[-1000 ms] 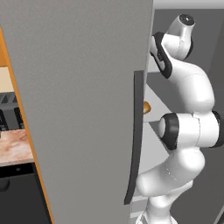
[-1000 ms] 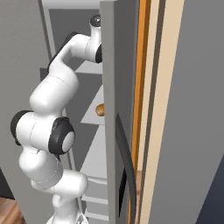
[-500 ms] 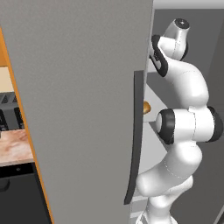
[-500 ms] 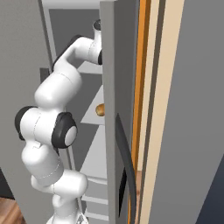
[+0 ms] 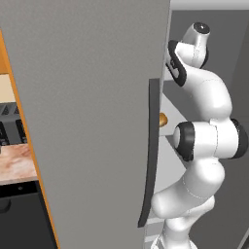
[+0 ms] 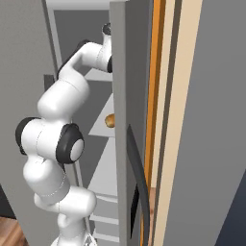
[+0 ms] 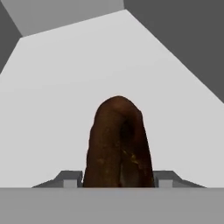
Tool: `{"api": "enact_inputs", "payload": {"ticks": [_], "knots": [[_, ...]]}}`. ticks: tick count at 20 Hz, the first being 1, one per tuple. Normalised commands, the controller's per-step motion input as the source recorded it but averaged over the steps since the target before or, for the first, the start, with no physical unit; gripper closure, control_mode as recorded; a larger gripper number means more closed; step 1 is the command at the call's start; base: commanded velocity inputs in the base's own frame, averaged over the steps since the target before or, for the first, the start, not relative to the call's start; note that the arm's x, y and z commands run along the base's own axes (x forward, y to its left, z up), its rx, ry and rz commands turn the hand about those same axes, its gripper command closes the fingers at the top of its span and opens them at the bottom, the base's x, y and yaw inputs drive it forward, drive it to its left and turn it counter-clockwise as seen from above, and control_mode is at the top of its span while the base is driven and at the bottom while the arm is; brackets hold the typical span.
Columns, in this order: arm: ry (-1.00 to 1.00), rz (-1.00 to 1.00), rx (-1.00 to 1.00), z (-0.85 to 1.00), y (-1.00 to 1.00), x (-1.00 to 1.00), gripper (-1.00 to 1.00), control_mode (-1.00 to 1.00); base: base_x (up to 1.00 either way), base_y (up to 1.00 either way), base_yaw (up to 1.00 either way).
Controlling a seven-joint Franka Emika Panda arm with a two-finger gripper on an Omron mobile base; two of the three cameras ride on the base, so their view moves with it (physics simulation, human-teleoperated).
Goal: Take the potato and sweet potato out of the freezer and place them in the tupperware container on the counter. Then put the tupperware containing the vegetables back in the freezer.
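Arm reaches up into the open freezer [image 5: 92, 97], door swung wide w/ long dark handle [image 5: 150, 151] toward cam. Hand view: sweet potato [image 7: 118, 144] sits betw. the two fingertips [image 7: 70, 178] of the jaws [image 7: 117, 179], over a pale grey shelf [image 7: 65, 87]; jaws look closed onto it, though contact pts are hidden. Potato [image 6: 110, 120] lies on a lower shelf, edge visible past door. Table [image 5: 17, 163] at far left w/ toaster [image 5: 9, 130].
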Motion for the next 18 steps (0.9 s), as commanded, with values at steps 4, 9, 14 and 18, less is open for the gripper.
{"api": "enact_inputs", "payload": {"ticks": [4,9,14,18], "knots": [[-0.07,0.00,0.00,-0.06,0.00,-0.23,1.00,-1.00,0.00,0.00,0.00],[-0.22,0.00,0.00,0.00,0.00,-0.67,1.00,-1.00,0.00,0.00,0.00],[-0.22,0.00,0.00,0.00,0.00,-0.99,1.00,-1.00,0.00,0.00,0.00],[-0.07,-0.01,0.00,0.06,0.05,-1.00,1.00,-1.00,0.00,0.00,0.00]]}}
